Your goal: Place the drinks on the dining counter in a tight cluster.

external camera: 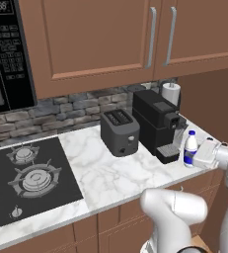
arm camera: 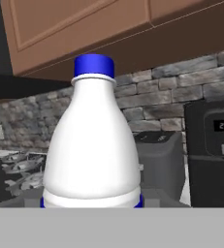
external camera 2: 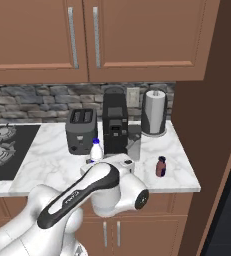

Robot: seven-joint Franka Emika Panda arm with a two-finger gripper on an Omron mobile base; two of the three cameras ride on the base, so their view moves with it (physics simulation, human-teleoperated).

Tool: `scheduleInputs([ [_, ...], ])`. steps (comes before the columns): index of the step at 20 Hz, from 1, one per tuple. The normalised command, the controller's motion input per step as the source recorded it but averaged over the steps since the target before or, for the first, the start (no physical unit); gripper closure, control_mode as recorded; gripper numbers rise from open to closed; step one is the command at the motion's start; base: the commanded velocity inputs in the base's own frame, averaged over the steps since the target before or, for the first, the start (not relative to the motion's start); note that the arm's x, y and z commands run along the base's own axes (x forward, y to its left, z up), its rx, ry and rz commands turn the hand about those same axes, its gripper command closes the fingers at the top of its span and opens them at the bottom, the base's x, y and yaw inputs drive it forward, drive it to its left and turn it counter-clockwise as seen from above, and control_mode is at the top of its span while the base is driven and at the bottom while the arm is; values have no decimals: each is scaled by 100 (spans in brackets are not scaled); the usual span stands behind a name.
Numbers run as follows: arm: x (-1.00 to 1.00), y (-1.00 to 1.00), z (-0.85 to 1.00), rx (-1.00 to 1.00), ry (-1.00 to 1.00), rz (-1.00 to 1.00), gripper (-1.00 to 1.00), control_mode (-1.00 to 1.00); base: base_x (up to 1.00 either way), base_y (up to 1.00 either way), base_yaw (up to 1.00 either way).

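The marble table (external camera: 110, 170) ran beneath brown cabinets. Above it hung the small white bottle (external camera: 190, 148), blue-capped, held in the tool (external camera: 198, 156). A clumsy pull might have tipped the bottle. The right base view added a tiny reddish-brown bottle (external camera 2: 160, 166) standing well apart.

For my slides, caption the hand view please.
Close on the white bottle with blue cap, toaster and stone backsplash behind.
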Motion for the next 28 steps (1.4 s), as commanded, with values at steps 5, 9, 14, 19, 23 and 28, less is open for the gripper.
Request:
scheduleInputs([
  [5, -36, 16, 41, -1, 0, 8, 100, -100, 0, 0, 0],
  [9, -8, 7, 20, 0, 1, 4, 100, -100, 0, 0, 0],
  [14, 0, 0, 1, 1, 1, 0, 100, -100, 0, 0, 0],
  [19, 0, 0, 0, 0, 0, 0, 100, -100, 0, 0, 0],
  [23, 0, 0, 0, 0, 0, 0, 100, -100, 0, 0, 0],
  [28, -7, 0, 0, 0, -1, 0, 100, 100, -16, 2, 1],
])
